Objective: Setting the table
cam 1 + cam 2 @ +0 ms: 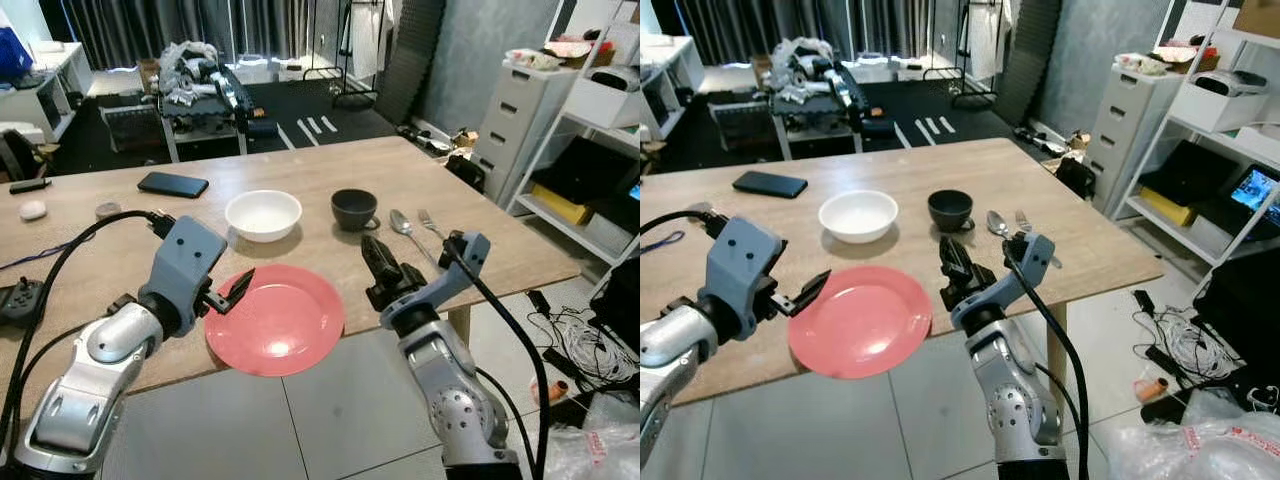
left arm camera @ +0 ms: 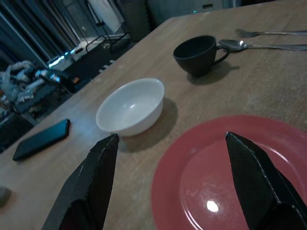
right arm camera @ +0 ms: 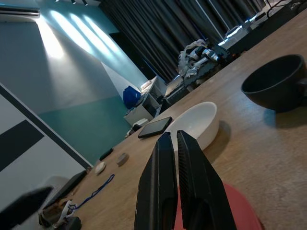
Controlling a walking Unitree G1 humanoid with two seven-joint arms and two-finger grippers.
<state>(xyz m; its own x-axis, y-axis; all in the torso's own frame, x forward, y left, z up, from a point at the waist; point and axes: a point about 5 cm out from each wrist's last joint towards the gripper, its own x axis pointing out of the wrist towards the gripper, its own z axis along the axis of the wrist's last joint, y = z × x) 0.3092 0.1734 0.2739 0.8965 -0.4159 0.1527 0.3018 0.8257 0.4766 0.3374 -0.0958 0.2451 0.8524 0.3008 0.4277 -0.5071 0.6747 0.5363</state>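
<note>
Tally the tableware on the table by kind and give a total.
Plates: 1, the red plate
Bowls: 1, the white bowl
Cups: 1, the black cup
Spoons: 1, the spoon
Forks: 1, the fork
Total: 5

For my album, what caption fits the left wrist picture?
Open left gripper above round red plate, near white bowl and dark cup.

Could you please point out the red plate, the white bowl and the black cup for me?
Red plate (image 1: 275, 322), left eye view, the plate's flat centre.
White bowl (image 1: 263, 212), left eye view, the bowl's inside.
Black cup (image 1: 353, 209), left eye view, the cup's outer wall.
</note>
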